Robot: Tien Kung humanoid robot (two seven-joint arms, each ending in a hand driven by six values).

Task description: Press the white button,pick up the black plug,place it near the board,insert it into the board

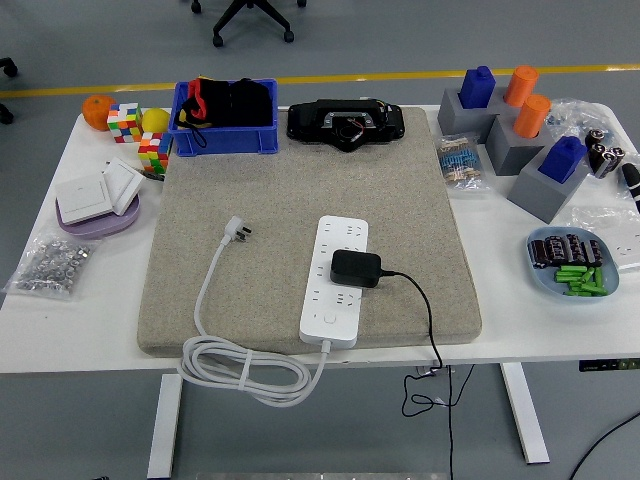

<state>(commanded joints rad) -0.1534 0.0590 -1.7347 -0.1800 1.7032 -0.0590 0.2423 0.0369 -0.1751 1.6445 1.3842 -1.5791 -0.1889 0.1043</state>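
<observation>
Head view: white table seen from above, its near edge low in the frame, a beige felt mat covering the middle.
Power strip: white power strip lies on the mat just below the frame's centre, long axis running top to bottom, slightly tilted.
White button: at the strip's near end, uncovered.
Black plug: black plug sits on the strip at its right edge, about midway along; its black cable runs right, then down over the table's near edge.
Strip's own lead: white cord coils off the table's lower edge, rises along the mat's left part, and ends in a white plug lying on the mat left of the strip.
Right hand: only a dark tip shows at the right frame edge, beside the grey blocks; whether its fingers are released or clenched cannot be told.
Left hand: only a dark tip shows at the bottom frame edge, toward the left.
Upper left: orange, colourful cubes, blue bin with dark contents.
Top centre: black device on the mat's far edge.
Left side: white wall switches on a purple dish; a bag of small metal parts below it.
Upper right: grey blocks holding blue and orange pegs.
Right side: pale blue dish with dark and green small parts.
</observation>
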